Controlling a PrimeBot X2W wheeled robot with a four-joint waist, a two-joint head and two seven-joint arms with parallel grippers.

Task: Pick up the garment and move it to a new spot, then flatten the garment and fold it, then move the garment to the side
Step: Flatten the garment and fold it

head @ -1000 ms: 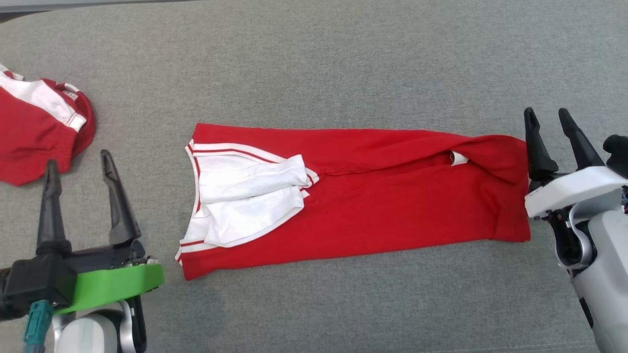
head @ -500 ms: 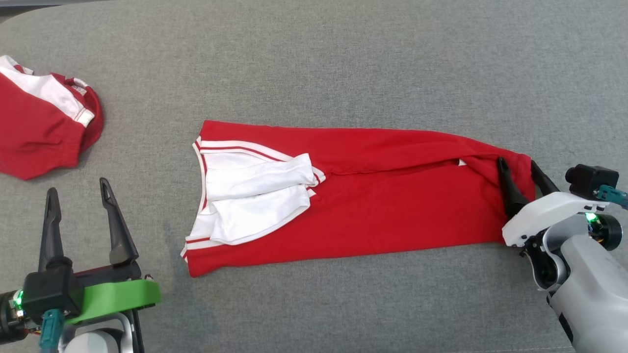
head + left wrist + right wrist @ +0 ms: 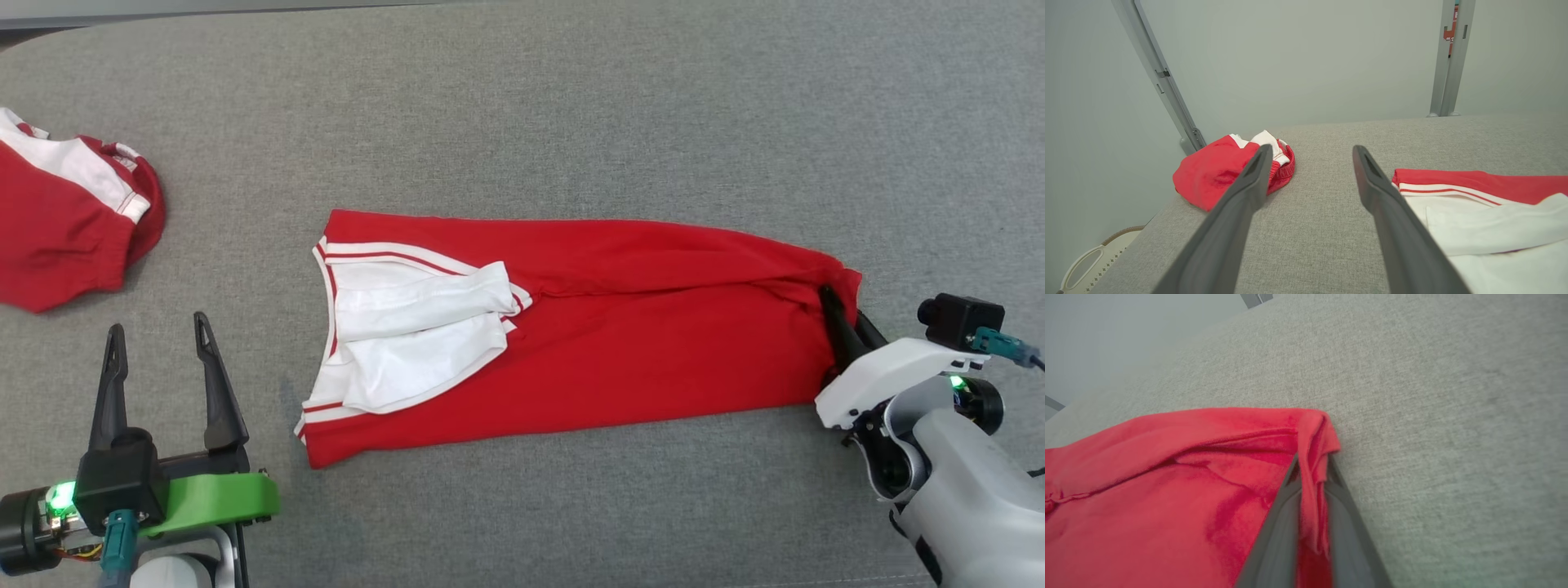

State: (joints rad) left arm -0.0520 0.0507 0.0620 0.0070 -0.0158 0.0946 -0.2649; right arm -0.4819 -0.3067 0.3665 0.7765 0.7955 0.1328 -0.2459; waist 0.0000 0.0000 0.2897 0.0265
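Nearest the robot are its two grippers, one at each lower corner of the head view. The left gripper (image 3: 159,322) hovers over bare cloth surface with its two dark fingers (image 3: 1241,204) spread wide and nothing between them; it touches neither piece of clothing. The right gripper (image 3: 841,306) has its two fingers (image 3: 1278,522) pressed close together, clamped on a pinch of red fabric at the right end of the garment (image 3: 637,343), at that end's far corner. In the right wrist view the pinched fold stands up between the finger tips, bunched and creased.

There are two pieces of clothing in all. The garment being worked on lies flat in the middle of the grey padded surface (image 3: 571,122) as one long red band running left to right. At its left end two white flaps (image 3: 416,327) lie one over the other, edged with red and white stripes. Its left edge is near the left gripper but apart from it.

Farther off, at the left edge, the second garment (image 3: 57,229) sits as one crumpled red and white heap, well apart from the first.

Beyond the far edge of the surface two grey metal uprights (image 3: 1449,61) rise against a plain pale wall (image 3: 1298,53).
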